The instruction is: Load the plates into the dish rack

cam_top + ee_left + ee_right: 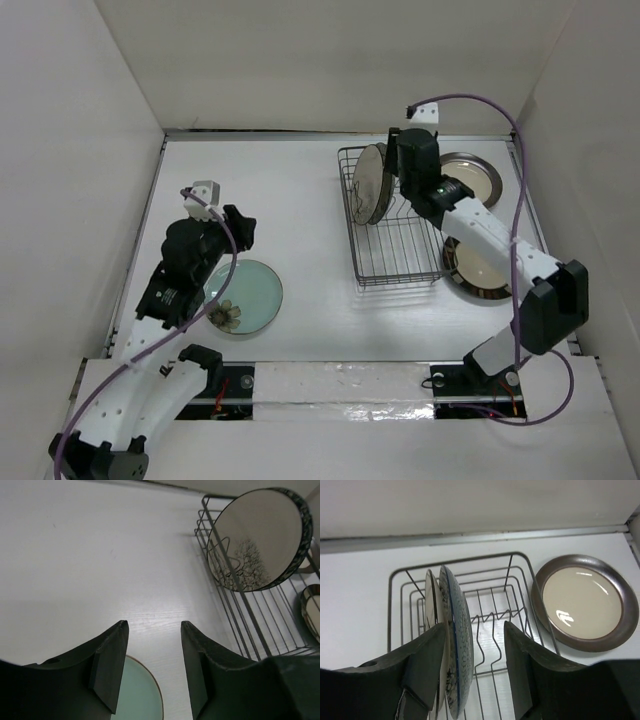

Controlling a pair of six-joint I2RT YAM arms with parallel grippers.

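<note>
- Top view: the dish rack (395, 235) sits on a white table (300, 190), its long side running from near to far. White walls (350, 60) close in the table on three sides.
- At the rack's far left corner, upright plates (371, 184) stand on edge, faces turned left and right. This view shows two of them.
- A green plate (243, 295) lies flat, well to the rack's near left. A far beige plate (472, 178) and a near beige plate (478, 270) lie flat just right of the rack.
- The left gripper (243, 226) hangs left of the rack, over the far rim of the green plate. The right arm (480, 225) reaches over the rack's far end and hides its own fingers.
- Left wrist view: the left gripper (152, 665) is partly open and holds nothing. Here the tree print shows: the cream plate (255, 540) faces this camera from inside the rack (240, 625). The green plate (140, 692) peeks out below the fingers.
- Right wrist view: here too the upright plates split into two, the cream plate (430, 607) and, beside it, a patterned plate (459, 630), both edge-on between the rack's wires (492, 605).
- The right gripper (472, 672) hovers above them with its jaws apart and clamps nothing. A beige plate (585, 600) lies flat beside the rack, and the wall (470, 502) rises behind.
</note>
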